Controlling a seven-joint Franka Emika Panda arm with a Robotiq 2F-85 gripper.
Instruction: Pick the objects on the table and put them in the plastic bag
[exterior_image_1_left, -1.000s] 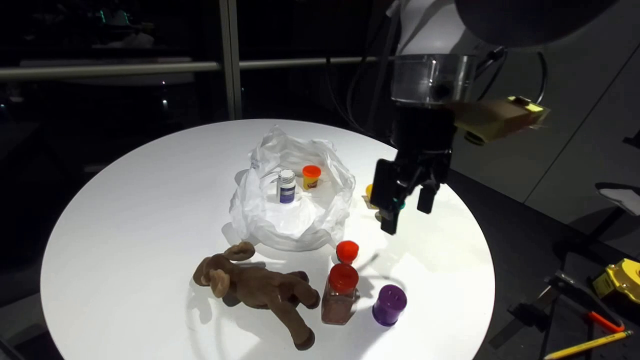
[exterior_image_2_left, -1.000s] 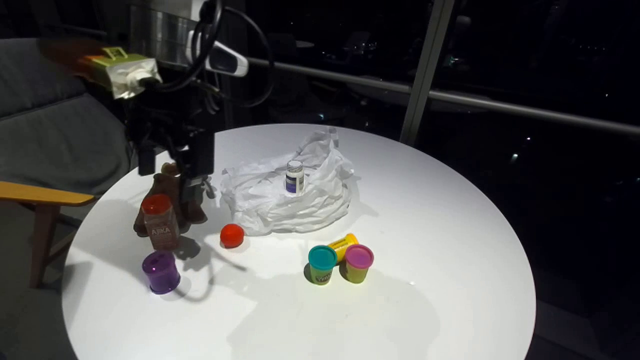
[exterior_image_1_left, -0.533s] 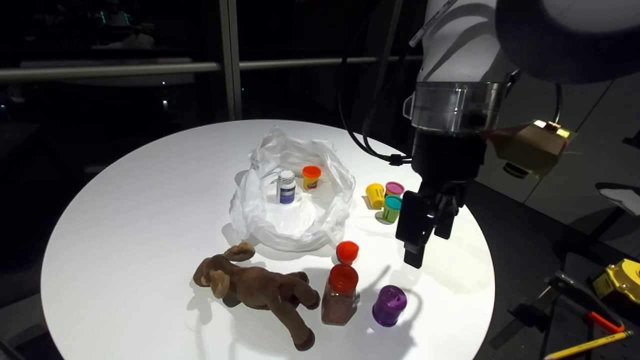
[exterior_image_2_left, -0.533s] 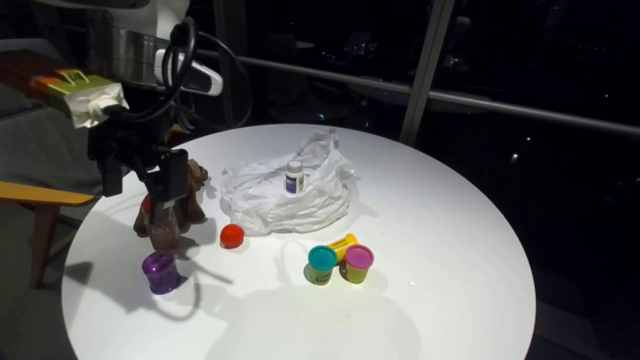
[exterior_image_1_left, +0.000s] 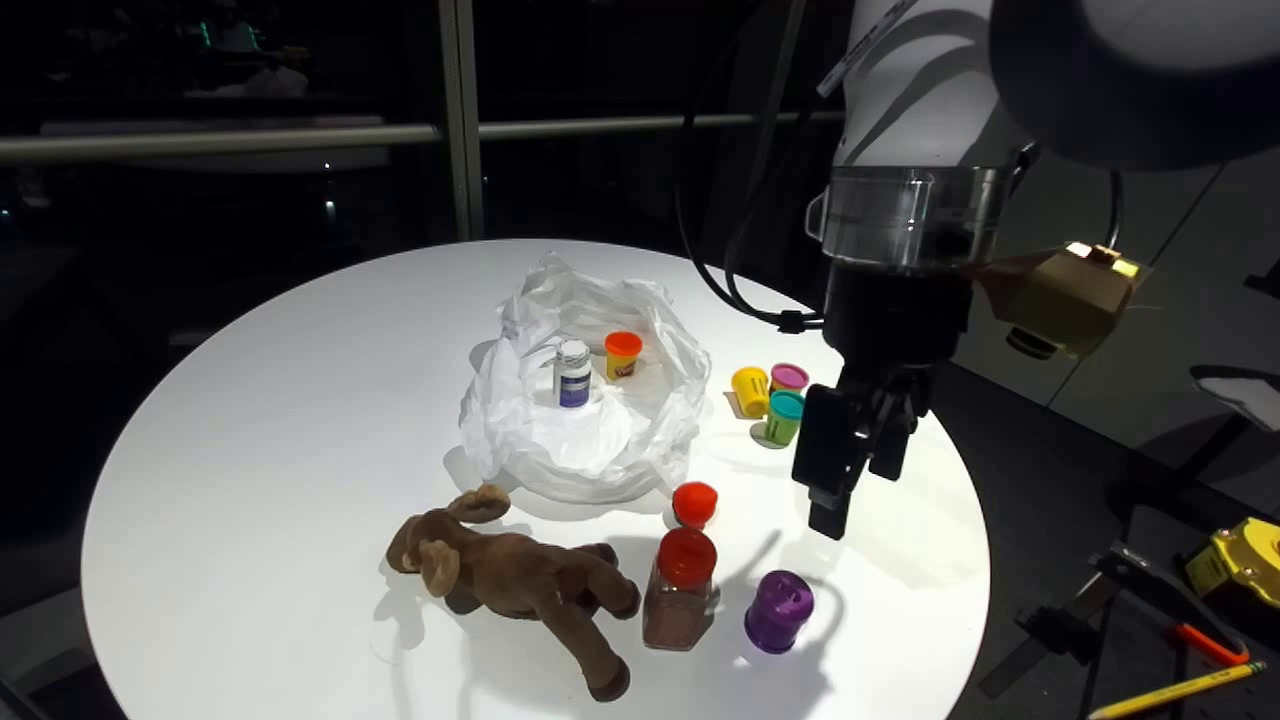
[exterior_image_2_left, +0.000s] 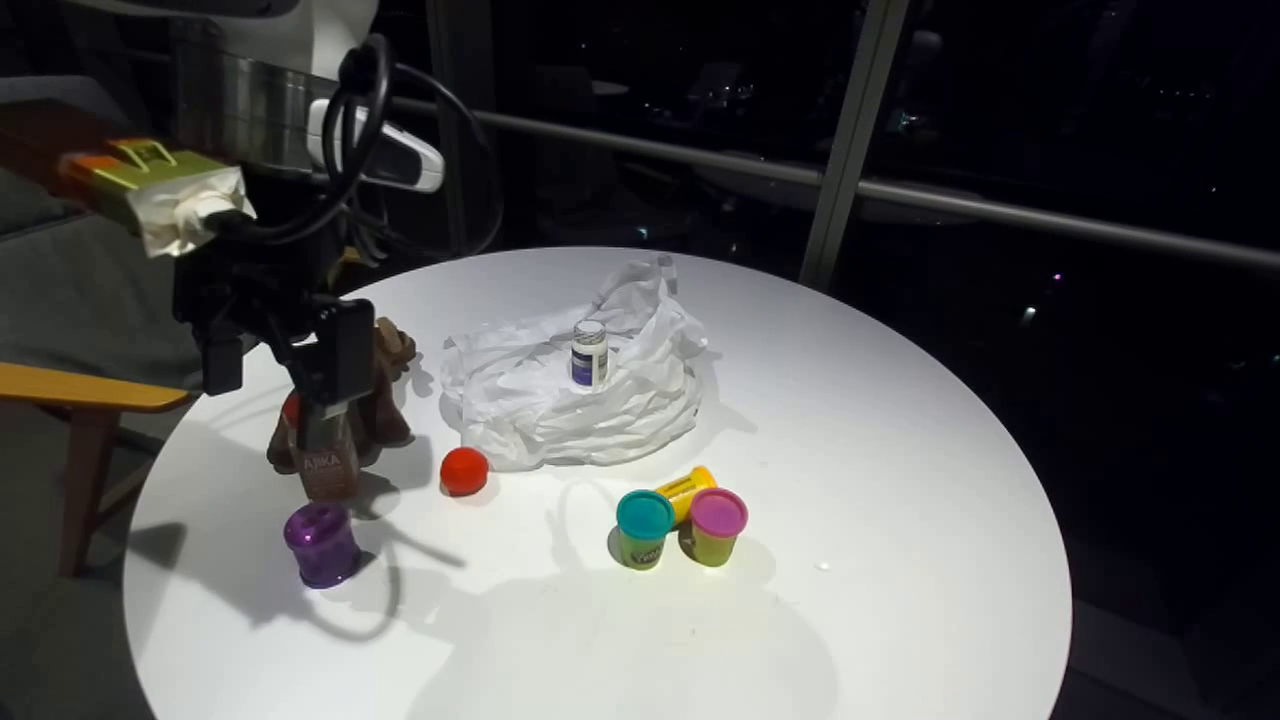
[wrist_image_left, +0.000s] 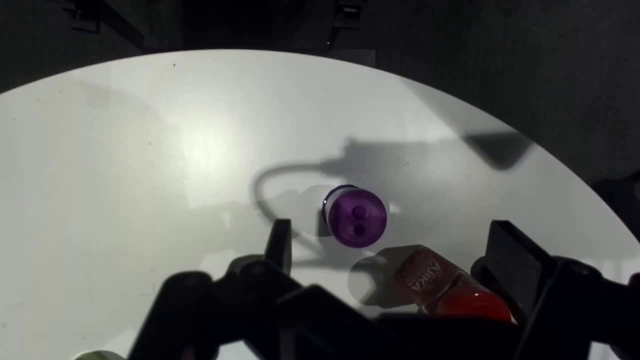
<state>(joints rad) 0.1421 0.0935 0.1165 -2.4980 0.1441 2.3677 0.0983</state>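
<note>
In an exterior view the plastic bag (exterior_image_1_left: 492, 405) sits open toward the far edge of the table (exterior_image_1_left: 250, 430), a white bottle (exterior_image_1_left: 573, 378) and orange-lidded tub (exterior_image_1_left: 622, 358) upright inside. Three tubs (exterior_image_1_left: 783, 420) cluster between bag and right edge; toward the near edge lies the plush toy (exterior_image_1_left: 515, 575), with a red-capped jar (exterior_image_1_left: 678, 605) and purple cup (exterior_image_1_left: 778, 612) standing. The jaws are spread above the table

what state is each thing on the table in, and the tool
tool: open, holding nothing
plastic bag: mouth open
white bottle: upright in bag, capped
orange-lidded tub: upright in bag, closed
teal-lidded tub: upright, closed
pink-lidded tub: upright, closed
yellow tub: tipped on its side
jar: upright, red lid on
purple container: standing
plush toy: lying down
small red thing: way up unclear
</note>
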